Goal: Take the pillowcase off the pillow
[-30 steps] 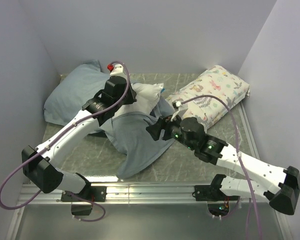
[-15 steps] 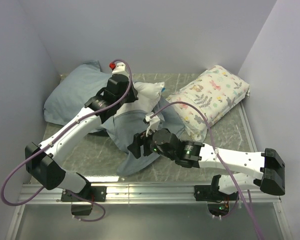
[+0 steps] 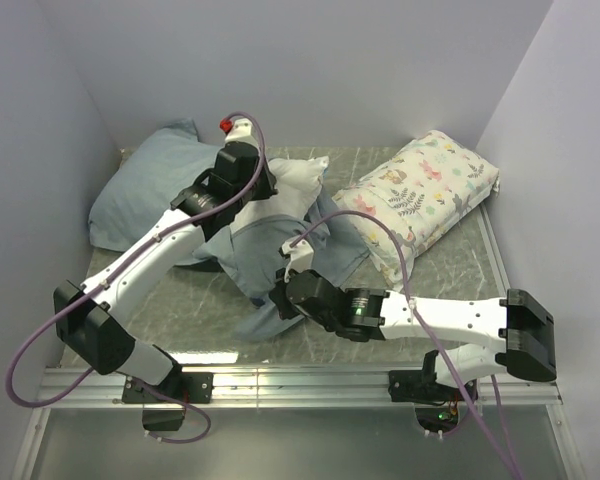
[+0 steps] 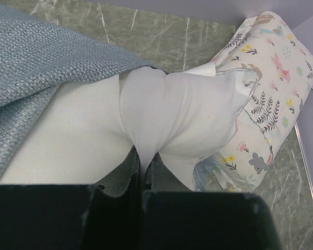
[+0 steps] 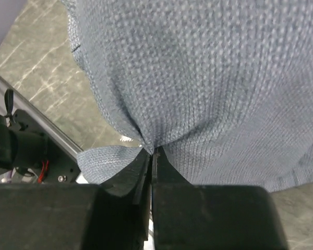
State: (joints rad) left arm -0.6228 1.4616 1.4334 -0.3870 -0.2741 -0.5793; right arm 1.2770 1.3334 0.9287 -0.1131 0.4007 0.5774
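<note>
left jaws clamped on pillow (image 4: 188, 114); right jaws clamped on pillowcase (image 5: 198, 78), probably near hem

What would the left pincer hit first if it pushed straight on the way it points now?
The white pillow: the left pincer is shut on a fold of it, with its bulk directly ahead. The floral pillow lies beyond, likely next.

Pillow (image 3: 300, 180) mostly hidden under pillowcase (image 3: 145, 190); right hand (image 3: 276, 297) tips buried in fabric.
</note>
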